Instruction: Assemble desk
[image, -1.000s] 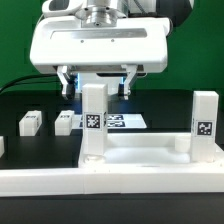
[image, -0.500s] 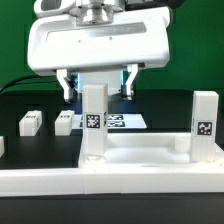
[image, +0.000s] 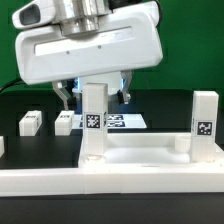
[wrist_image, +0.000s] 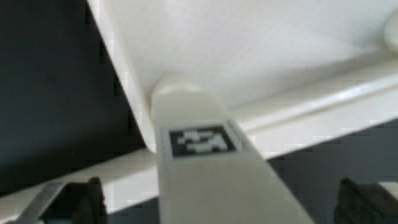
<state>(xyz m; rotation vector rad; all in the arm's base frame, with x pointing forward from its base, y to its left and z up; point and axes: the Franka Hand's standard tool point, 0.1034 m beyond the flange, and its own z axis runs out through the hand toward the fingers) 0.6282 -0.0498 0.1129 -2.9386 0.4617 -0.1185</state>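
The desk's white rimmed panel (image: 140, 152) lies flat on the black table. Two square white legs stand upright in its corner sockets, one at the exterior view's left (image: 93, 125) and one at the right (image: 205, 120), each with a black-and-white tag. My gripper (image: 96, 94) hangs just above and behind the left leg, open, with a dark fingertip (image: 68, 97) on either side and a gap to the leg. In the wrist view this leg (wrist_image: 210, 140) runs up between the open gripper (wrist_image: 217, 205) fingers. Nothing is held.
Two loose short legs (image: 30, 122) (image: 64, 121) lie on the table at the exterior view's left. The marker board (image: 127, 121) lies behind the panel. A long white rail (image: 110, 183) runs across the front. A green wall stands behind.
The gripper's hand has tilted and shifted toward the exterior view's left, filling more of the picture. Its fingers stay apart around the left leg. The parts have not moved.
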